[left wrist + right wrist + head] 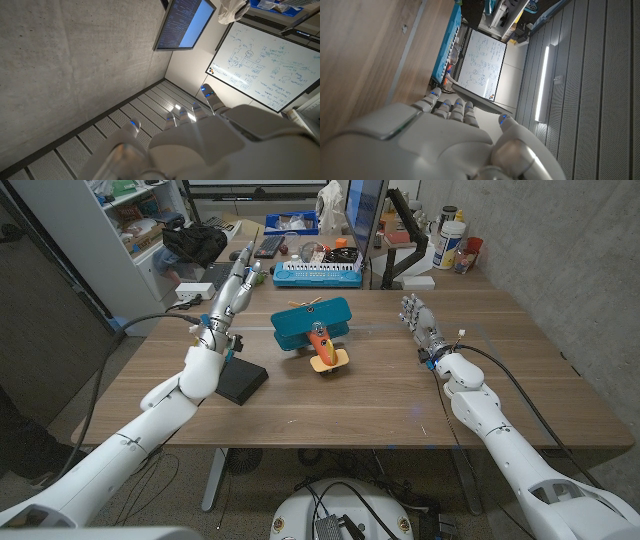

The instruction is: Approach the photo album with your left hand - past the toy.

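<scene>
Photo album [241, 382], a dark flat slab, lies left of centre in the head view, its long axis running diagonally from upper left to lower right. Directly over its upper-left corner sits the left hand's wrist; the left hand [228, 302] itself is raised above and beyond the album, fingers straight, loosely spread, holding nothing. Toy plane [315, 332] stands just right of the album, near centre. The right hand [421, 321], upright with fingers apart, waits well off at right.
</scene>
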Action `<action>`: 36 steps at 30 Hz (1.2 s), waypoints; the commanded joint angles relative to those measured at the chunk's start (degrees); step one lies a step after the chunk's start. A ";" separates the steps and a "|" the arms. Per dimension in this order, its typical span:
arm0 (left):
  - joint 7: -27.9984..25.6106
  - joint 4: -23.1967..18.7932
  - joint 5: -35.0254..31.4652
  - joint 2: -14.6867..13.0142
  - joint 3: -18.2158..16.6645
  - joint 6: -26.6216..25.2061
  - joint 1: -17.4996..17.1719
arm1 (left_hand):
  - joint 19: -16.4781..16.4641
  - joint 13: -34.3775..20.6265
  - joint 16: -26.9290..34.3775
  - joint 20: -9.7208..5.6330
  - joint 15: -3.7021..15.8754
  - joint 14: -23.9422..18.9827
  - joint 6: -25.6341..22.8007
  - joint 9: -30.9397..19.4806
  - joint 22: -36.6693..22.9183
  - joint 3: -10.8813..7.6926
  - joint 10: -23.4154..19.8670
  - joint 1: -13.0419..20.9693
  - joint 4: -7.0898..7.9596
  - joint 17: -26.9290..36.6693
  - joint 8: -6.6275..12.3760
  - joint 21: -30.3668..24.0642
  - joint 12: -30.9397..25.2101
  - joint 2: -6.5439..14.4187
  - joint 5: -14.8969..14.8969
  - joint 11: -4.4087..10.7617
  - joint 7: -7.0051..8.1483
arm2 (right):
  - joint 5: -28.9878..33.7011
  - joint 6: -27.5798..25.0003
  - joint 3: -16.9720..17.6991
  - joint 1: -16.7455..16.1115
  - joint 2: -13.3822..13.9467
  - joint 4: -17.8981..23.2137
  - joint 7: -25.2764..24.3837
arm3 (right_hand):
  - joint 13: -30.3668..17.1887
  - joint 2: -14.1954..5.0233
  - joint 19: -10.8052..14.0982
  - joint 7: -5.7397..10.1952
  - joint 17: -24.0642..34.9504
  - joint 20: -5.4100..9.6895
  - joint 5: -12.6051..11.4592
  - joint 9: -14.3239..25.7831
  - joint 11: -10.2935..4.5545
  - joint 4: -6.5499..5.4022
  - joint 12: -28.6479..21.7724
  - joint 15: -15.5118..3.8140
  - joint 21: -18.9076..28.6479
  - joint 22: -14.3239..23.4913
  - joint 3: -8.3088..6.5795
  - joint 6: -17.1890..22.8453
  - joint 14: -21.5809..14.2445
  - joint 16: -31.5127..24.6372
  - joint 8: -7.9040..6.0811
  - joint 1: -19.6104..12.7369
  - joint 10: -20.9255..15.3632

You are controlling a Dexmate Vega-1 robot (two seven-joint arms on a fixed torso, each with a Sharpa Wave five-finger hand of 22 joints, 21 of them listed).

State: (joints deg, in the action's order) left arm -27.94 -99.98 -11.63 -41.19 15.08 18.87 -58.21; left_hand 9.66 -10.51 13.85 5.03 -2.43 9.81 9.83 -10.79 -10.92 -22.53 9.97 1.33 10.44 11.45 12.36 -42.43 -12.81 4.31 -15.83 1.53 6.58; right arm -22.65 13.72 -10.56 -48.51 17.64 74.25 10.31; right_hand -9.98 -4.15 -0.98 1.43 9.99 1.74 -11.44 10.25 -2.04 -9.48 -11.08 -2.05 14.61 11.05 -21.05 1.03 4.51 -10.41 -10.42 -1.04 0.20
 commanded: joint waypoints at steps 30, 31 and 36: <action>-1.31 -10.53 -5.30 -5.76 -3.83 -12.61 -7.61 | 15.44 -0.12 -0.68 0.13 0.19 10.52 6.50 -0.14 -0.02 -1.50 7.06 1.11 -0.23 -0.02 -0.04 0.08 0.82 5.61 0.32 0.59 0.70 | -0.19 0.54 -0.77 0.05 0.71 -0.01 0.76 | -0.21 -5.93 0.35 0.14 0.09 3.08 -0.35 0.16 -0.01 0.10 -0.37 -0.68 -0.17 0.15 0.06 0.10 0.13 -0.23 -0.30 -0.57 -0.30; -1.21 -10.67 -5.32 -5.96 -3.96 -12.80 -7.80 | 15.42 -0.12 -0.69 0.19 0.11 10.52 6.51 -0.14 -0.02 -1.51 7.06 1.11 -0.23 -0.02 -0.06 0.08 0.83 5.60 0.33 0.54 0.69 | -0.21 0.57 -0.75 0.02 0.74 0.02 0.78 | -0.21 -5.92 0.34 0.09 0.09 3.08 -0.35 0.16 0.00 0.10 -0.37 -0.67 -0.18 0.15 0.07 0.11 0.13 -0.23 -0.31 -0.57 -0.30; -0.15 -11.54 -5.41 -7.26 -4.49 -13.77 -8.62 | 15.54 -0.12 -0.75 0.21 0.09 10.54 6.55 -0.14 -0.02 -1.60 7.11 1.10 -0.20 -0.01 -0.15 0.16 0.93 5.53 0.39 0.58 0.67 | -0.30 0.59 -0.74 -0.07 0.84 0.06 0.86 | -0.21 -5.91 0.36 0.07 0.10 3.06 -0.35 0.16 0.03 0.10 -0.37 -0.66 -0.20 0.15 0.09 0.14 0.11 -0.24 -0.32 -0.56 -0.31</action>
State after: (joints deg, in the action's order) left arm -29.68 -109.63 -16.90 -46.24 11.68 7.36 -64.96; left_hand 9.66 -10.51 13.04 5.03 -2.43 9.81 9.82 -10.79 -10.94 -23.63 9.66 1.93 10.29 11.46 12.36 -42.43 -12.07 4.61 -15.48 1.85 6.98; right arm -22.82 14.18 -11.22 -48.51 18.27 74.30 10.93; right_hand -9.98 -4.16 -0.98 1.44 9.98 1.74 -11.44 10.25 -2.04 -9.48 -11.08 -2.05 14.62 11.05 -21.05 1.03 4.51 -10.41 -10.42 -1.02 0.20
